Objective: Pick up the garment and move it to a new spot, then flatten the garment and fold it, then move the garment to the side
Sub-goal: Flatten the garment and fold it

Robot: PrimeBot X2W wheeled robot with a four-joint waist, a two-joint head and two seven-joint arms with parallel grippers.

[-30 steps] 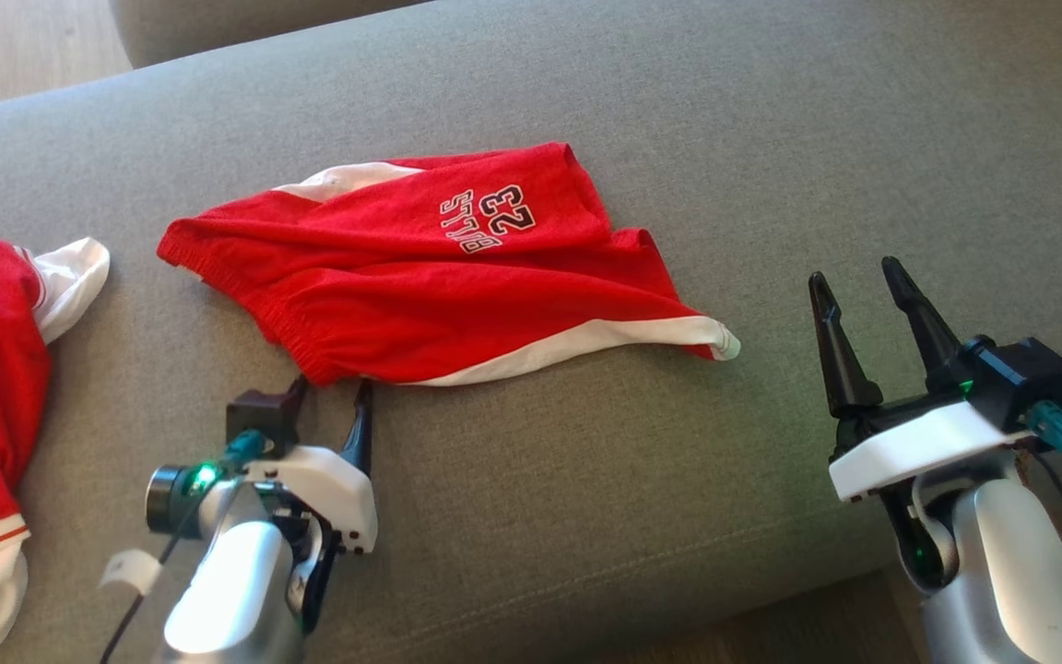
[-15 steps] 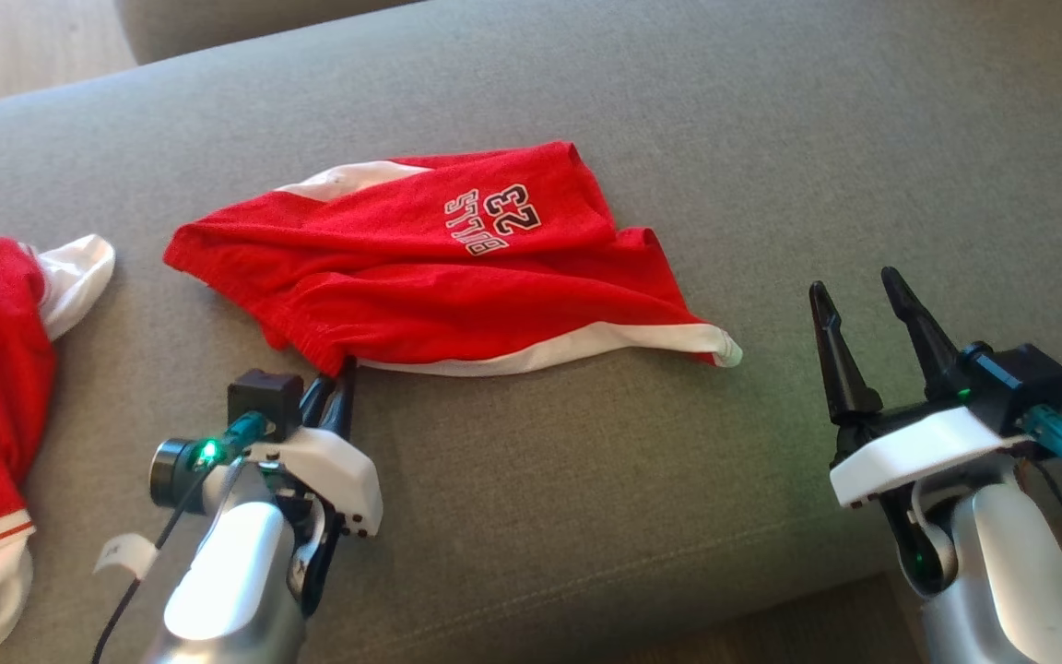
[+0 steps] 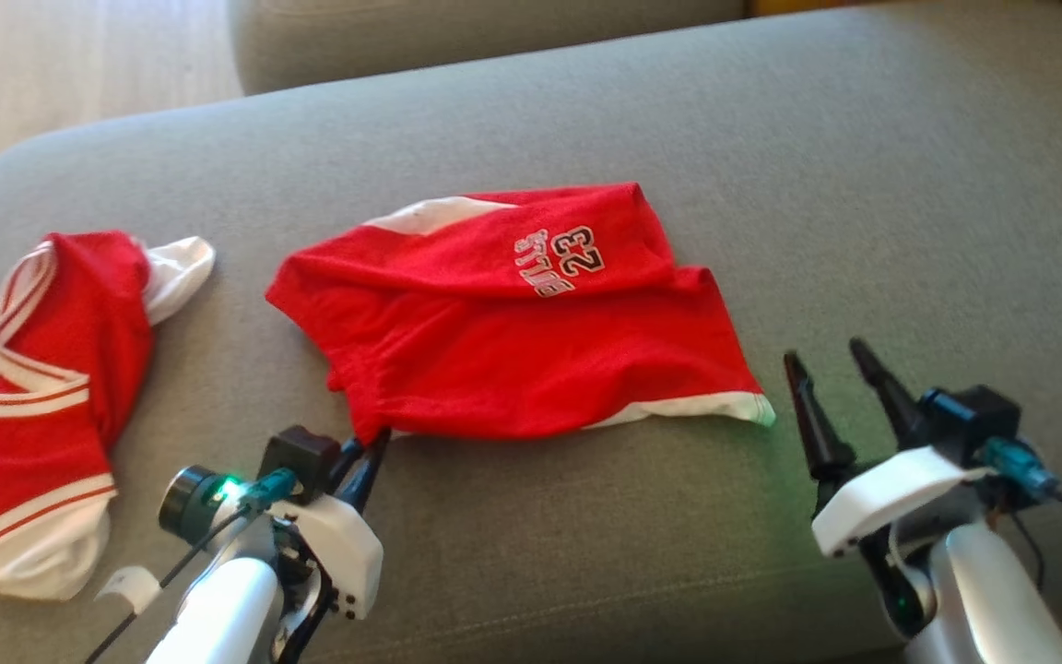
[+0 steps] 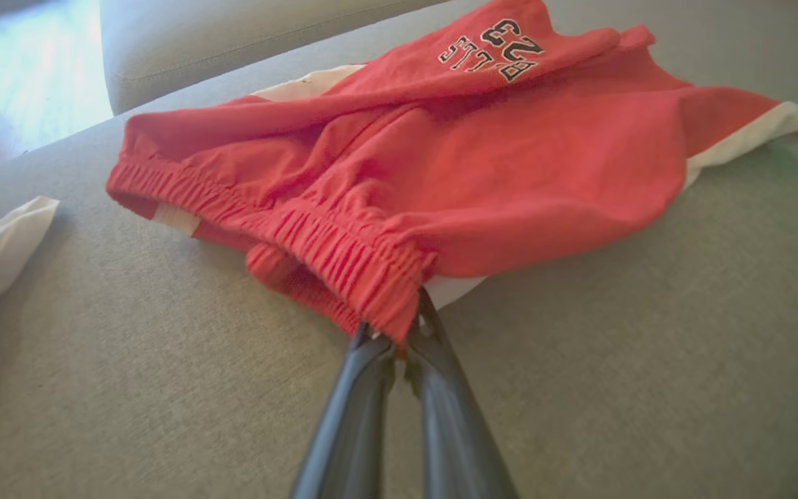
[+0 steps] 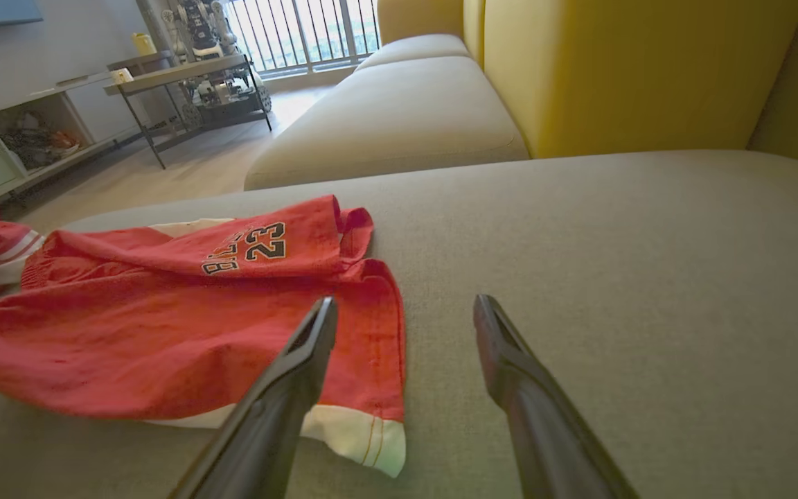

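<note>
Head view: red basketball shorts [image 3: 531, 341] lie crumpled mid-frame on the grey sofa cushion [image 3: 586, 535]. At 7 o'clock of them, the left gripper [image 3: 370, 444] has its fingers pinched together on the elastic waistband [image 4: 343, 256] corner. At 4 o'clock, the right gripper [image 3: 823, 352] has its fingers spread wide, gripping nothing, just beside the white-trimmed hem. A red-and-white jersey [image 3: 42, 406] lies at 9 o'clock, apart from the shorts.

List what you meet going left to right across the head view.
red and white jersey → red shorts → right tool
</note>
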